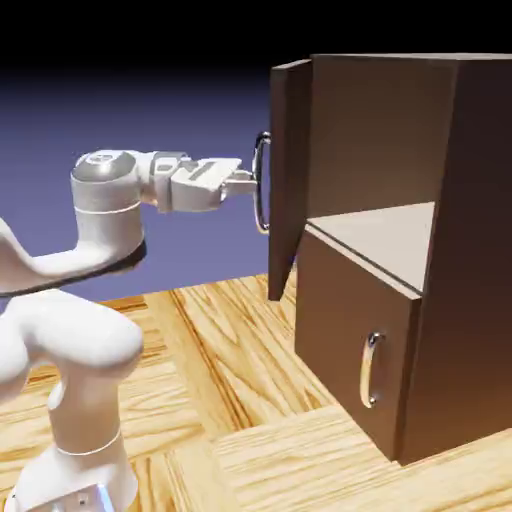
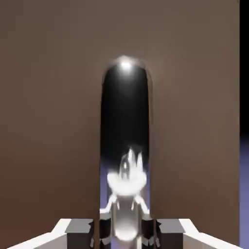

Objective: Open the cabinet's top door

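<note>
While the cabinet (image 1: 400,240) stands on the wooden table (image 1: 230,400), its top door (image 1: 288,180) hangs swung well open; my pincer (image 1: 250,182) is closed around that door's long silver handle (image 1: 262,185).

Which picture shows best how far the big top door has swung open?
The exterior view. There the top door stands swung out from the cabinet, showing the shelf inside, with the tool at its long silver handle. The hand view shows only flat brown door and the handle close up.
</note>
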